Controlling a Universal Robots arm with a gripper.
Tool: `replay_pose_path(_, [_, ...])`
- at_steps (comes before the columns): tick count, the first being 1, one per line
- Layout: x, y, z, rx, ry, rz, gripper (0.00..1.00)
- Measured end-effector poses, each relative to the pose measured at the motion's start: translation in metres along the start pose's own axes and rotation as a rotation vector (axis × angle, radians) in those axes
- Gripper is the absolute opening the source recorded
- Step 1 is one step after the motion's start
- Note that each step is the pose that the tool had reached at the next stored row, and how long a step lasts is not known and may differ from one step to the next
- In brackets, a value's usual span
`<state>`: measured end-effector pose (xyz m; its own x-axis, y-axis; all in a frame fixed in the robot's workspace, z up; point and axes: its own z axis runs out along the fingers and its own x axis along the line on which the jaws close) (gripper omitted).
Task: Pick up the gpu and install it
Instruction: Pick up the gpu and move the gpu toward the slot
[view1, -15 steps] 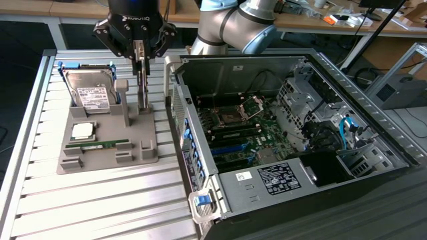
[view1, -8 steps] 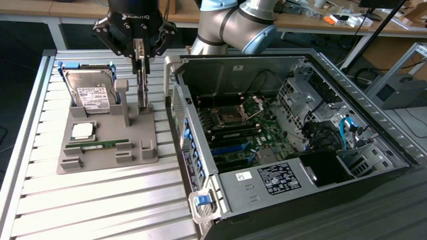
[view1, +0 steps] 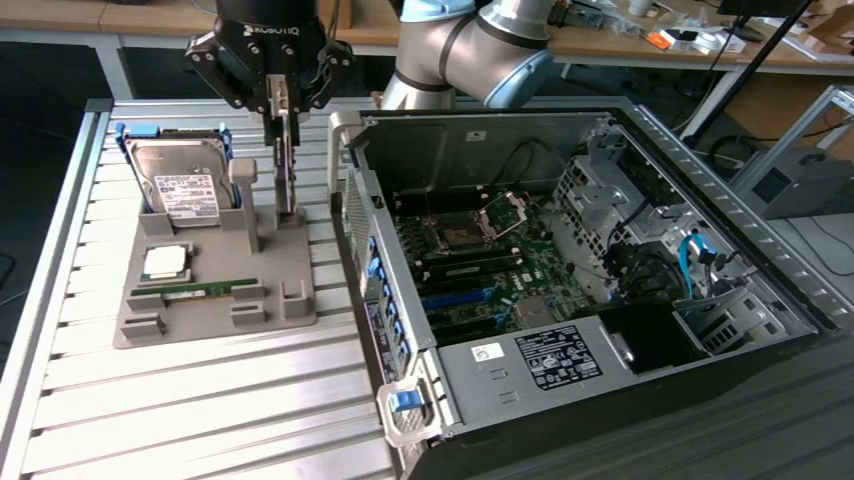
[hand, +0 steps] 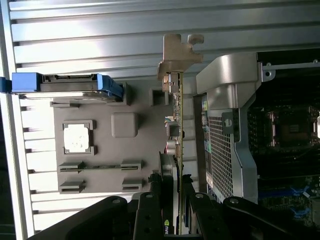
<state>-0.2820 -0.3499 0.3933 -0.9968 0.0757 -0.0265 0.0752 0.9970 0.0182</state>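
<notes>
In the exterior view the gpu stands upright and edge-on, a thin dark card over the back right part of the grey holder. My gripper is directly above it, its fingers shut on the card's top edge. The card's lower end reaches down to the holder's slot; whether it is clear of the slot I cannot tell. In the wrist view the gpu runs as a thin line away from my gripper, with its silver bracket at the far end. The black fingers press on both sides of it.
The holder also carries a hard drive, a square processor and a green memory stick. The open computer case lies at the exterior view's right, its side wall close beside the card. The slatted metal table lies beneath.
</notes>
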Motion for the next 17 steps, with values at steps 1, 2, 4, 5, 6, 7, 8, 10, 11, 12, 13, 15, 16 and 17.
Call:
replay_pose_path(1, [0.0000, 0.0000, -0.0003, -0.0002, 0.0000, 0.000, 0.27])
replay_pose_path(2, [0.0000, 0.0000, -0.0006, -0.0004, 0.0000, 0.000, 0.27])
replay_pose_path(4, [-0.0001, 0.0000, -0.0012, -0.0007, 0.0000, 0.000, 0.27])
replay_pose_path(5, [0.0000, 0.0000, -0.0015, -0.0009, 0.0000, 0.000, 0.27])
replay_pose_path(6, [0.0000, 0.0000, -0.0018, -0.0010, 0.0000, 0.000, 0.27])
replay_pose_path(7, [-0.0001, 0.0000, -0.0020, -0.0012, 0.0001, 0.000, 0.27])
replay_pose_path(8, [-0.0001, 0.0000, -0.0024, -0.0014, 0.0001, 0.000, 0.27])
replay_pose_path(10, [-0.0001, 0.0000, -0.0029, -0.0017, 0.0001, 0.000, 0.27])
replay_pose_path(11, [-0.0001, 0.0001, -0.0033, -0.0020, 0.0001, 0.000, 0.27])
replay_pose_path(12, [-0.0001, 0.0001, -0.0036, -0.0022, 0.0002, 0.000, 0.27])
replay_pose_path(13, [-0.0001, 0.0001, -0.0039, -0.0024, 0.0001, 0.000, 0.27])
replay_pose_path(15, [-0.0001, 0.0001, -0.0045, -0.0027, 0.0003, 0.000, 0.27])
replay_pose_path(16, [-0.0001, 0.0001, -0.0048, -0.0030, 0.0002, 0.000, 0.27])
replay_pose_path(17, [-0.0002, 0.0001, -0.0051, -0.0031, 0.0003, 0.000, 0.27])
